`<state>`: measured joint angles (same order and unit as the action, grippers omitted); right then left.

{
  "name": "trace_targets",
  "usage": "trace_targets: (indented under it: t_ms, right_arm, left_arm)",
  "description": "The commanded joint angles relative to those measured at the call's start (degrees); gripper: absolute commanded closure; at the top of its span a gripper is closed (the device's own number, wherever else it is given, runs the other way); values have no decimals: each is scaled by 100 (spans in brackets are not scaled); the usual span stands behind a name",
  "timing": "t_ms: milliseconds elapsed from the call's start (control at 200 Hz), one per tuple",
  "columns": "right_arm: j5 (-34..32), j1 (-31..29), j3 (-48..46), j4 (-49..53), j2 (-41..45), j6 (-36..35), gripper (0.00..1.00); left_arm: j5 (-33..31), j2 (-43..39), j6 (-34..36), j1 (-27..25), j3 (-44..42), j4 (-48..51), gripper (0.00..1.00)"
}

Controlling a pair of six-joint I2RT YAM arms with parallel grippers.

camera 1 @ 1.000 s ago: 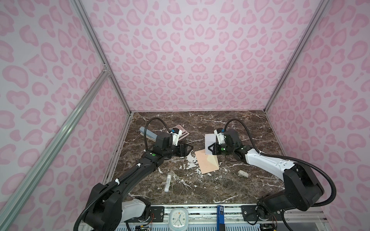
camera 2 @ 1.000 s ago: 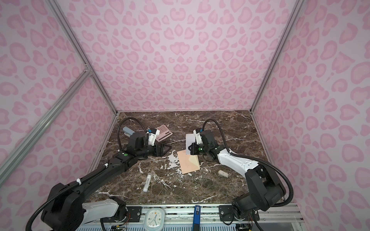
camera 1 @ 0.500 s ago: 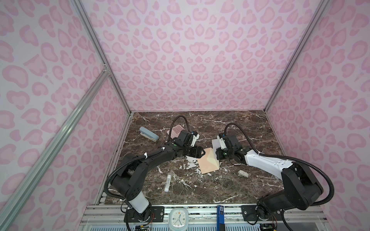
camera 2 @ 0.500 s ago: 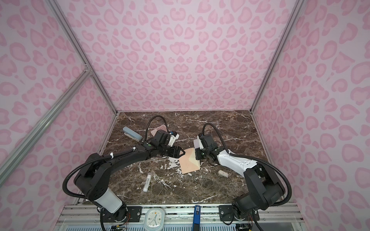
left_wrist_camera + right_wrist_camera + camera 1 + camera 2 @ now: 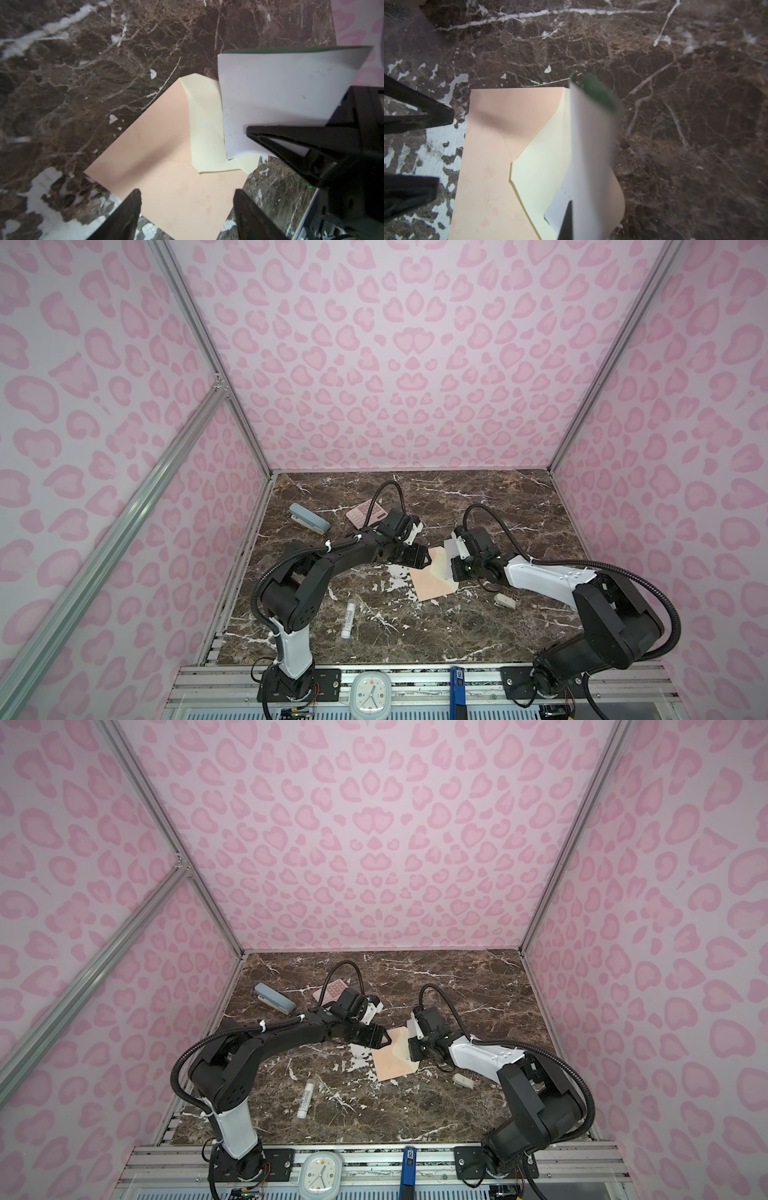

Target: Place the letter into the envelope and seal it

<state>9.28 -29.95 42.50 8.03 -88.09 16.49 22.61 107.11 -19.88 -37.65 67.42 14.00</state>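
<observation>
Now, letter (image 5: 280, 93) held at the mouth of an open envelope (image 5: 176, 187), not yet inside.

Nearest, a glue stick (image 5: 347, 619) is seen loose on the table (image 5: 415, 635). Past it, the envelope lies flat, flap folded back, cream lining shown. The left gripper (image 5: 187, 192) is spread wide, low over the envelope's corner, nothing held. The right gripper (image 5: 453, 572) is pressed together on the letter, which is stood tilted with a lower corner over the lining. Farther back, a calculator (image 5: 368, 512) is left aside. Insertion is judged the step in hand: the letter should be lowered to a shallow angle and slid under the peach front, while the envelope is pinned by the left gripper so it is not pushed along.
</observation>
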Motion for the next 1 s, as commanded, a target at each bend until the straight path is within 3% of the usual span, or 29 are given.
trace_targets:
  t_ms: [0, 360, 995]
  right_arm:
    - [38, -6, -122, -247, 30, -143, 100]
    - [61, -142, -581, -775, 434, -534, 98]
    - [-23, -500, -1471, -1798, 980, -928, 96]
  left_arm:
    - [43, 142, 170, -2, 158, 348, 27]
    - [-5, 660, 595, 36, 745, 1054, 27]
    - [313, 1152, 961, 318, 1149, 1305, 28]
